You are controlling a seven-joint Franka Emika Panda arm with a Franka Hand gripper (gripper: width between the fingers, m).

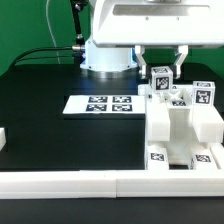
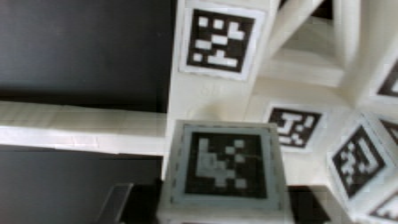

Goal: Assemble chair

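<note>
In the exterior view, a black bench (image 1: 60,140) carries a partly built toy chair (image 1: 180,125) of chunky white plastic, standing at the exterior view's right, just behind the long white border rail (image 1: 70,182) that runs along the bench's near edge. Several parts are already joined into a blocky frame with a sloping middle panel, and tagged uprights rise at its back. It looks well along, though how many parts remain I cannot tell; no loose piece lies clearly apart on the bench. The flat marker board (image 1: 100,104) lies toward the middle of the bench. The white robot arm reaches down from above, its claw (image 1: 161,76) directly over the chair's back, set around a tagged upright piece (image 1: 161,75). In the wrist view, that tagged piece (image 2: 219,160) fills the foreground between the claw's dark fingers (image 2: 134,203), which stand part-way closed against its sides, so it appears to be gripped. Beyond it, more white bars and tags of the chair cross at angles over the black bench.
</note>
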